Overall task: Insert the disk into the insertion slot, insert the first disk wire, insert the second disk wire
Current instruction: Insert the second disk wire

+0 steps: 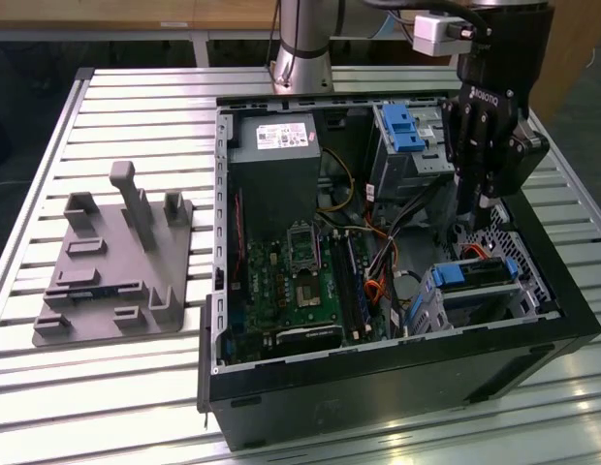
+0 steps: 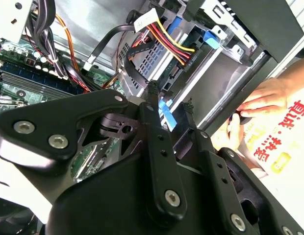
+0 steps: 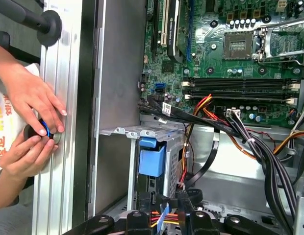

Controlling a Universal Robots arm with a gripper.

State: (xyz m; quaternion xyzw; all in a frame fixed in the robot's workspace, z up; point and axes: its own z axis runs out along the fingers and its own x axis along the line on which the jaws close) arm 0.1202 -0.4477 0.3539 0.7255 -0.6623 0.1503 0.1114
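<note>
The disk (image 1: pixel 472 275) is seated flat in the insertion slot (image 1: pixel 485 308) at the computer case's (image 1: pixel 378 387) near corner — long axis along the near wall. The gripper (image 1: pixel 469 211) is positioned above it, fingers (image 2: pixel 154 132) partly closed.

The arm (image 1: pixel 302 39) is seen standing upright at the back, with its dark wrist section (image 1: pixel 509 48) carried over to the exterior view's right. The gripper (image 1: pixel 467 211) is pointed downward at a slant. In the second wrist view the jaws are held apart, and a clear gap is left between the two black fingers (image 2: pixel 155 128).
</note>
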